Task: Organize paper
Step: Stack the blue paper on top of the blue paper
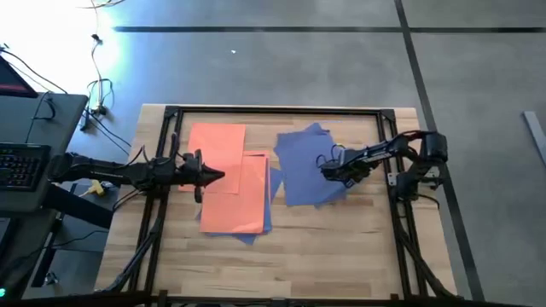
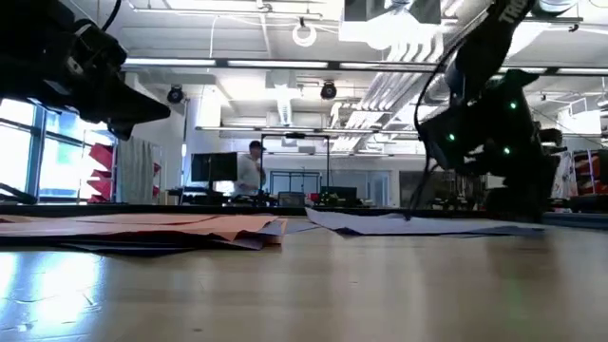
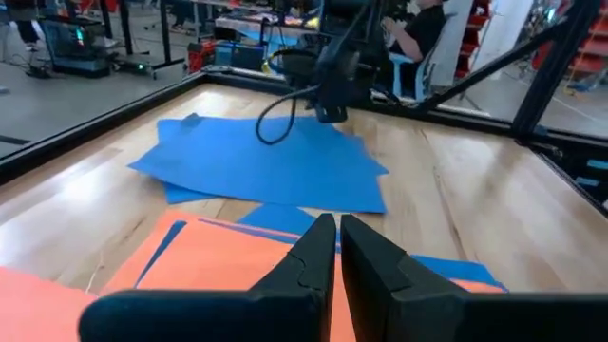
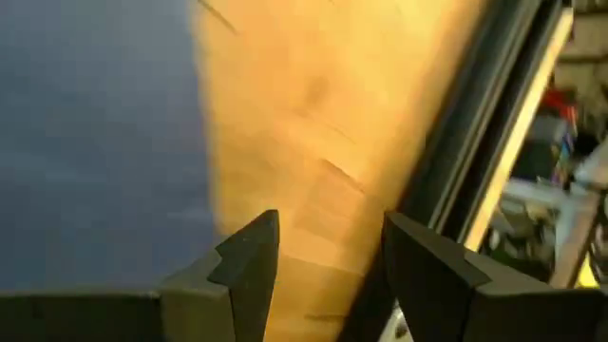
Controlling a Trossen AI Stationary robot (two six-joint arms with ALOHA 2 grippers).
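Orange sheets of paper [image 1: 226, 179] lie overlapping on the table's left half, with blue edges [image 1: 256, 235] showing from under them. A loose pile of blue sheets [image 1: 303, 166] lies right of centre, flat on the wood. My left gripper [image 1: 220, 176] hovers shut above the orange sheets [image 3: 218, 266], well clear of them in the low view [image 2: 152, 109]. My right gripper [image 1: 327, 170] is over the blue pile's right edge. In its wrist view it is open [image 4: 331, 249], over the edge where blue paper [image 4: 95, 142] meets bare wood.
A black bar frame [image 1: 273, 109] runs around the tabletop and its posts stand at the corners. Bare wood [image 1: 281, 264] fills the near half of the table. A keyboard [image 1: 21, 166] sits off the table's left side. A person [image 2: 252, 166] stands far back in the room.
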